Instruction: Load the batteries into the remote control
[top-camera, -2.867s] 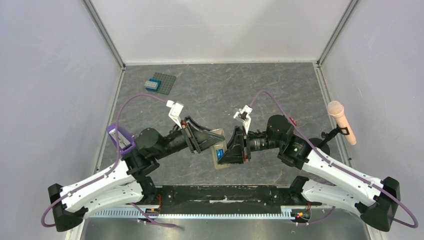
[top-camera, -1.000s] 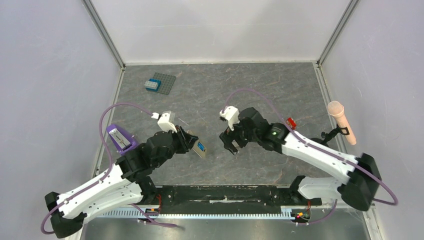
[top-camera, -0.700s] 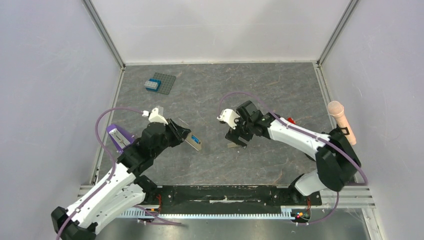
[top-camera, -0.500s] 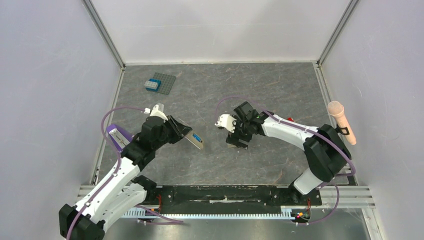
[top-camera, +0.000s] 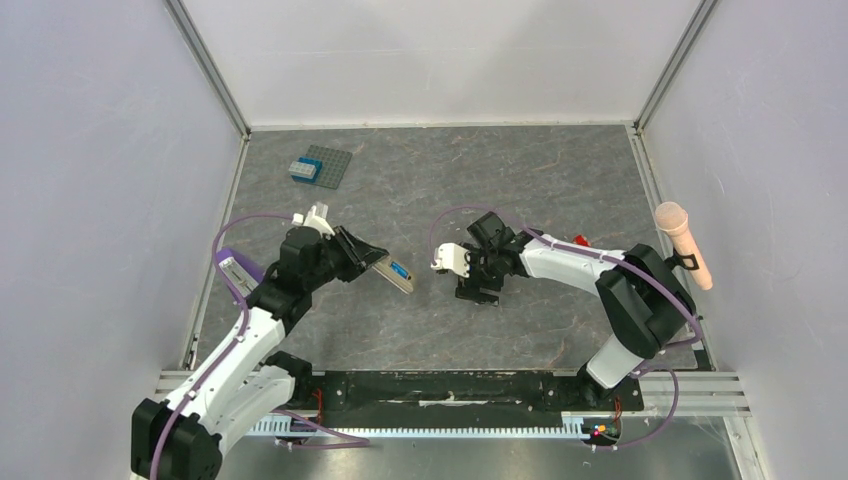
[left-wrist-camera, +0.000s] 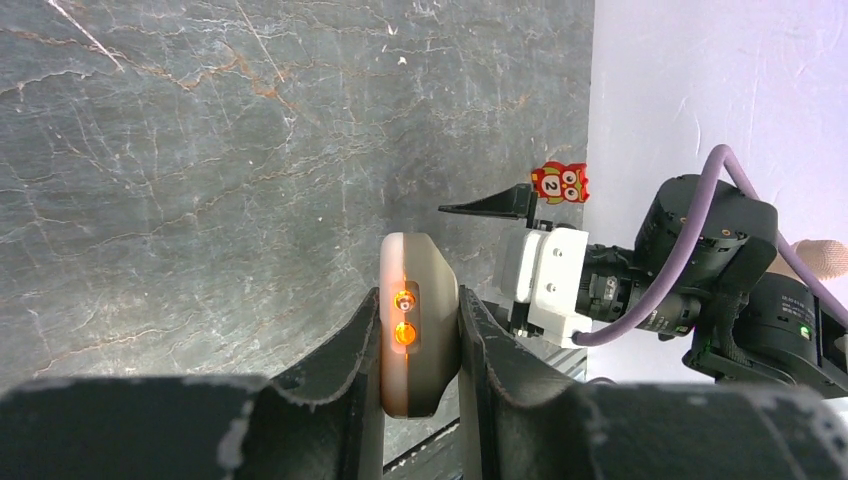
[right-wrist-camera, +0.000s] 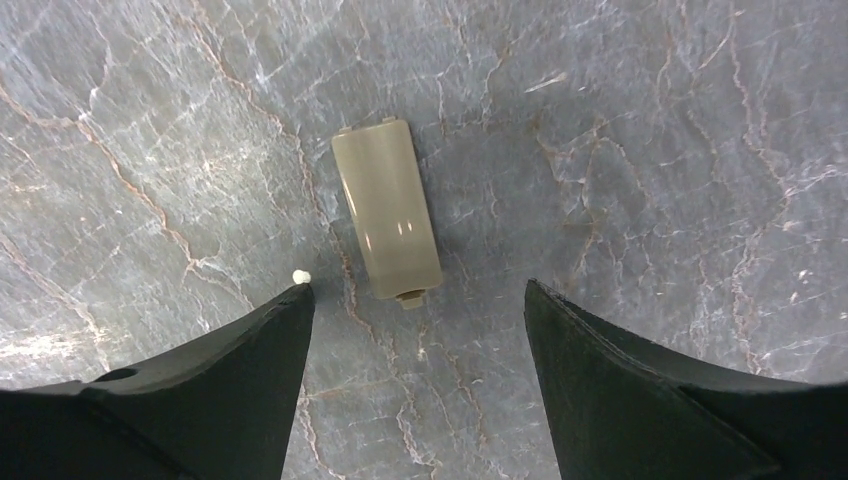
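Left wrist view: left pincer clenched on the remote control; right wrist view: right pincer spread wide above a beige cover on the bench.

Your two arms wear white shells — left arm, right arm — with black joints and a purple cable looping along each. The left gripper and right gripper both have matte black, wedge-shaped fingers.
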